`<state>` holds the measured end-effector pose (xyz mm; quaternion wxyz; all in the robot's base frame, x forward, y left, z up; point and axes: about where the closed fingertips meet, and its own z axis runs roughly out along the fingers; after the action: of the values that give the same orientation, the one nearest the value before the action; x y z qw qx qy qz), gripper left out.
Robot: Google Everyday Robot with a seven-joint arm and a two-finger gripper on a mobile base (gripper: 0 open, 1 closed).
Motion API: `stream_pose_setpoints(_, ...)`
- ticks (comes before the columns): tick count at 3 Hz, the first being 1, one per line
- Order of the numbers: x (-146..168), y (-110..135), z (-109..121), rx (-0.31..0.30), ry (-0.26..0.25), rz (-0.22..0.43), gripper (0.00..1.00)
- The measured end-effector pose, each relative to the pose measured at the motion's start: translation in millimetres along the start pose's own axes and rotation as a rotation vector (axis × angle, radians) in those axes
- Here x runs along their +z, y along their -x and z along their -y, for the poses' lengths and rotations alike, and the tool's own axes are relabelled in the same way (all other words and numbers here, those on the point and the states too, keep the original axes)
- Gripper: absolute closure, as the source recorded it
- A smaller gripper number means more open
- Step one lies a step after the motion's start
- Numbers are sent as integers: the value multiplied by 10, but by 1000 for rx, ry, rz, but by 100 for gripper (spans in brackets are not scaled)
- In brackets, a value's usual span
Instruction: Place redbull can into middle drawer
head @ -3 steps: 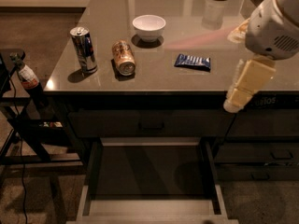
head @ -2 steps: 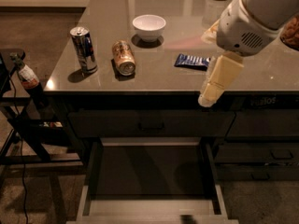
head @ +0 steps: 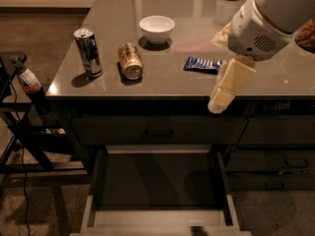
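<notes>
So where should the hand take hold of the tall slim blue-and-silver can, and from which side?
Around its mid-body, coming level over the front edge of the grey table. The tall slim blue-and-silver can stands upright near the left front corner, while the tan-gold can lying on its side crowds its right. The hand hangs far right, by that edge.
</notes>
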<state>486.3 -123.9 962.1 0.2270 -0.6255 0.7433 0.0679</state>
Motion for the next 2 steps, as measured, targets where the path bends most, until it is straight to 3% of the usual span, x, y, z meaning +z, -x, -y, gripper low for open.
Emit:
stream_pose_setpoints(1, 221, 155, 69, 23, -4, 105, 0)
stream_pose_setpoints(2, 327, 498, 395, 0, -56, 209, 0)
